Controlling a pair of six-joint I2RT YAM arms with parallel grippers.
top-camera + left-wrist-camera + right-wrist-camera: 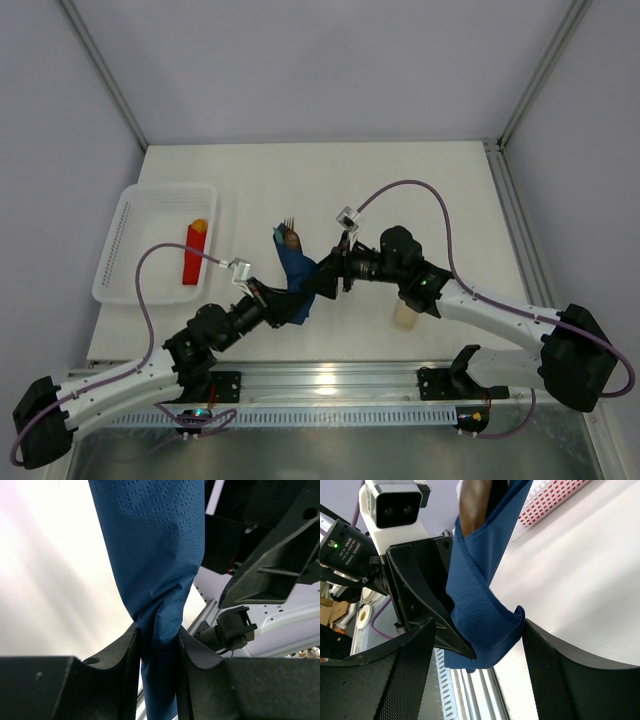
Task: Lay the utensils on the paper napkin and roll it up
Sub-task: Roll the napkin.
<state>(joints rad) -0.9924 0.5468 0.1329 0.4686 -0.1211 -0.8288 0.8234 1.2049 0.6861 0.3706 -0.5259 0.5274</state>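
The paper napkin is a narrow navy-blue roll held up off the table at mid-front. The utensils stick out of its far end, fork tines and a copper-brown handle showing. My left gripper is shut on the roll's near end; in the left wrist view both jaws pinch the napkin at the gripper. My right gripper stands open around the napkin, whose folded edge touches the right finger. A brown utensil shows at the top.
A white basket at the left holds a red block with an orange tip. A pale beige bar lies under the right arm. A metal rail runs along the near table edge.
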